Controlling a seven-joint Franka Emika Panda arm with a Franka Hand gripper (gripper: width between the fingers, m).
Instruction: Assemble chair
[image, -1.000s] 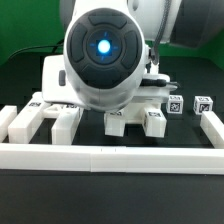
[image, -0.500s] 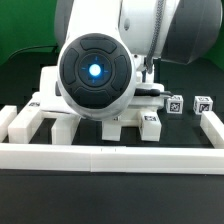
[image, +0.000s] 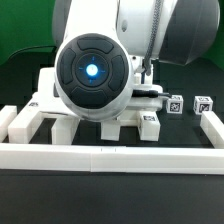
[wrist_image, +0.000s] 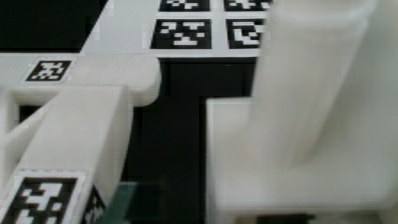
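Since a second ago my arm has come down and swung a little toward the exterior view's left. Over the last half second it has hardly shifted. My round joint housing (image: 92, 72), with its blue light, fills the middle of the exterior view. It hangs over the ground behind the border rail (image: 110, 156), which runs across the black table (image: 110, 198).

The chair lies in loose parts, all behind the border rail. Just behind the rail's end on the exterior view's left are the blocky legs (image: 60, 121), lying side by side. Behind the rail's middle two short blocks (image: 150, 122) show from under my joint housing, each with a tag on top. Farther behind the rail, toward its end on the exterior view's right, two small tagged pieces (image: 203, 103) stand near each other but apart.

The wrist view sits very close over the parts. A tagged bar (wrist_image: 71, 140) lies beside a tall white block (wrist_image: 329, 100), with a dark gap between them. Beyond both is a flat white sheet (wrist_image: 125, 45) carrying several tags. I cannot tell whether that sheet is the chair's plate or the marker board.

My gripper is hidden behind the joint housing in the exterior view. The wrist view shows no finger clearly, so I cannot tell whether it stands wide, narrow or holds a part.
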